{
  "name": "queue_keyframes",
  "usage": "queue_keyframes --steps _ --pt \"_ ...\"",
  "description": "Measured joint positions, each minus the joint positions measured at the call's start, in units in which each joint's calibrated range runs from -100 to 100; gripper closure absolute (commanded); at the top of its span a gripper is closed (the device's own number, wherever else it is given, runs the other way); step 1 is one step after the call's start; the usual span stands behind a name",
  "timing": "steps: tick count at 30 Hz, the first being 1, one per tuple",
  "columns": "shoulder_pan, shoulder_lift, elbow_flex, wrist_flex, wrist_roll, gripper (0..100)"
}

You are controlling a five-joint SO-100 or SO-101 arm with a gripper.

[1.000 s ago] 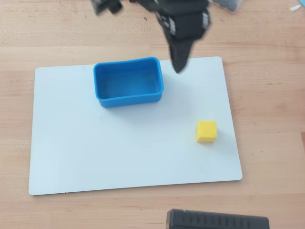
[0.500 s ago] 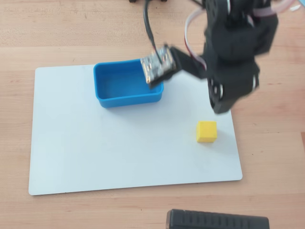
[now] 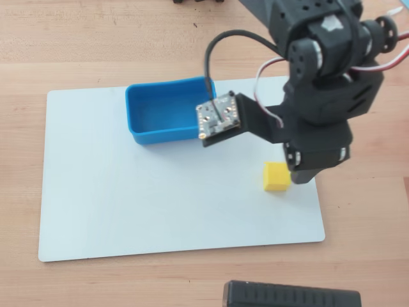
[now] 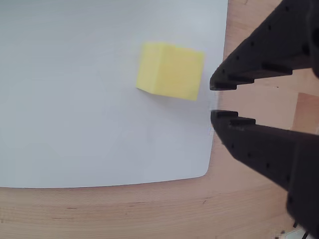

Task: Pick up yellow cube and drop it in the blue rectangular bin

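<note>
The yellow cube (image 3: pixel 277 177) sits on the white mat near its right edge. In the wrist view the cube (image 4: pixel 171 69) lies just left of my fingertips. My gripper (image 3: pixel 300 176) hangs right beside the cube, on its right side in the overhead view, and holds nothing. In the wrist view the gripper (image 4: pixel 215 99) has its jaws only a narrow gap apart, narrower than the cube. The blue rectangular bin (image 3: pixel 163 134) stands at the back of the mat, left of the arm, and looks empty.
The white mat (image 3: pixel 128 204) lies on a wooden table (image 3: pixel 77 38); its right edge and front corner show in the wrist view (image 4: pixel 75 124). A black object (image 3: pixel 291 295) sits at the table's front edge. The wrist camera board (image 3: pixel 217 118) overhangs the bin's right end.
</note>
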Motion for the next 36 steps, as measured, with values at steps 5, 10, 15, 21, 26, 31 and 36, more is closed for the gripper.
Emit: queue_keyframes --steps 5,10,15,21,26,31,36 --pt "2.08 -0.37 5.29 0.0 0.0 84" --pt "2.08 -3.88 11.71 0.0 0.0 77" --pt "2.08 -5.45 13.04 0.0 0.0 74" --pt "0.15 -5.54 13.6 0.0 0.0 74" --pt "-0.23 -5.54 13.6 0.0 -0.54 74" --pt "-0.23 -5.54 13.6 0.0 -0.59 75" --pt "-0.23 -5.54 13.6 0.0 -0.88 75"
